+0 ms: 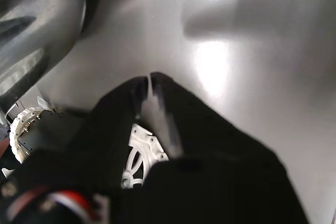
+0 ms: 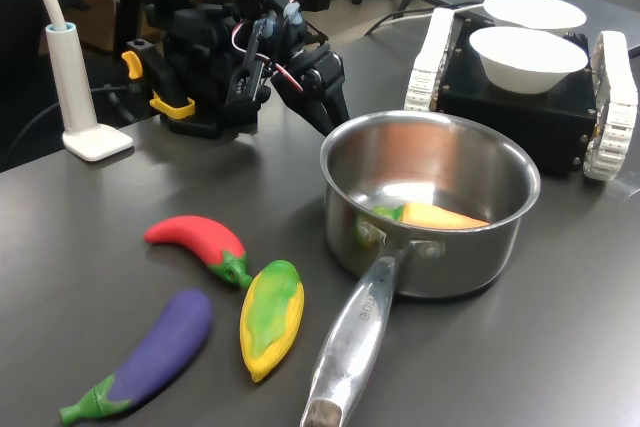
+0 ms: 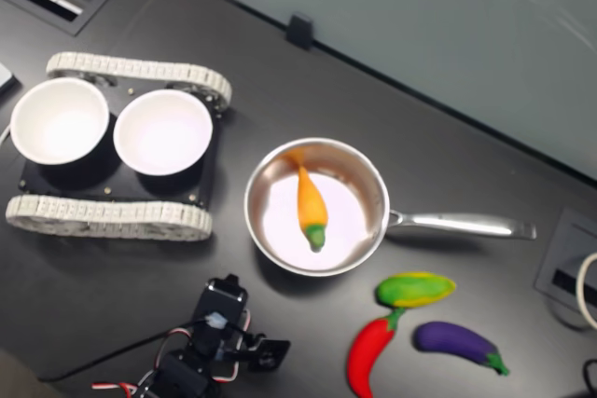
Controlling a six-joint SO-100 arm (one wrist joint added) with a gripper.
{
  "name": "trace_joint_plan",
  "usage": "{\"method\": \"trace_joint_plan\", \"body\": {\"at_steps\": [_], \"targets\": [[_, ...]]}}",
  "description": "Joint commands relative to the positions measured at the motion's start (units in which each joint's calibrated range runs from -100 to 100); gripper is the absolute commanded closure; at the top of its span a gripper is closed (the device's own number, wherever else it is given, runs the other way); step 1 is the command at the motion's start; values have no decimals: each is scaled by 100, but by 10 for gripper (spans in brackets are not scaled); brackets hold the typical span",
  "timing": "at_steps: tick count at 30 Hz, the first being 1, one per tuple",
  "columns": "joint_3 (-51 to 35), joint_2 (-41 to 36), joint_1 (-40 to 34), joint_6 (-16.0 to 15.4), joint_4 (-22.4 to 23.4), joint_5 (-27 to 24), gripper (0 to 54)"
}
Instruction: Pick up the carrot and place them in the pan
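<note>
One carrot (image 3: 310, 203) lying flat in pan (image 3: 270, 249), green stub toward gripper side, fingers (image 1: 149, 80) seemingly closed, empty.

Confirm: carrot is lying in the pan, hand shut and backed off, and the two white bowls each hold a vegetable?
Not quite. The two white bowls are empty, as the second exterior view shows from above. The rest holds: the carrot lies in the pan, and the hand is shut and clear of it.
</note>
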Motion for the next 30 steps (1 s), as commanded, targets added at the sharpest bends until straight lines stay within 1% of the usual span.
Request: {"method": "trace_joint_plan", "body": {"at_steps": [1,7,11,14,19,20,21,22,28,30], "targets": [[-101,-83,3,-48,-295,49,535],[-156,-83,38,-39,-201,93,535],[-137,-92,49,-39,-218,78,535],[-165,-92,244,-39,-235,63,535],[-165,-92,221,-6,-269,68,535],[-147,-92,95,78,-286,54,535],[-128,-92,-157,238,-312,20,535],[-119,-92,-272,305,-312,10,535],[-101,-92,-329,314,-337,29,535],[-101,-92,-238,314,-337,5,535]]}}
